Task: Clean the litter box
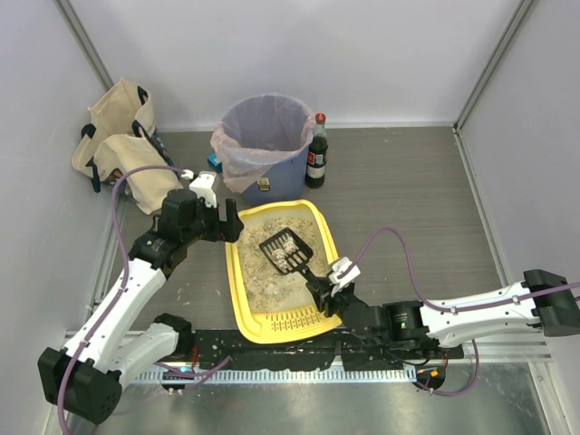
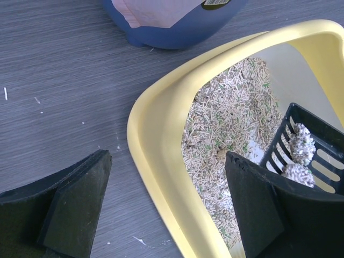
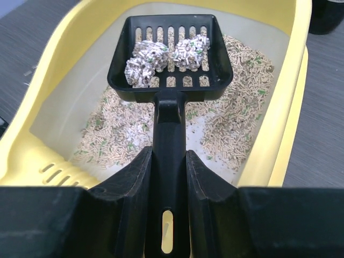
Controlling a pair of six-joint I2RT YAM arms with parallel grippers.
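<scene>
1. The litter box is seen on the table, in front of the arm bases and just short of the blue bin.
2. Its long axis is laid roughly from near to far. The slotted grille end is turned towards the bases and the plain end towards the bin.
3. Beige-grey granules are spread across its floor, with bare patches between them.
4. The left arm is raised from its base at the near left and bent at the elbow, so that the left gripper is brought over the far left corner of the box.
5. Its fingers are spread wide and nothing is held. The yellow rim is straddled, with one finger outside over the table and the other over the granules. Whether the rim is touched cannot be told.
6. The right arm is stretched low from the right side towards the left, and the right gripper is placed over the near right part of the box.
7. The handle of a black slotted scoop is clamped between its narrow fingers.
8. The scoop head is pointed away towards the bin, over the granules, and two litter clumps are carried in it.
</scene>
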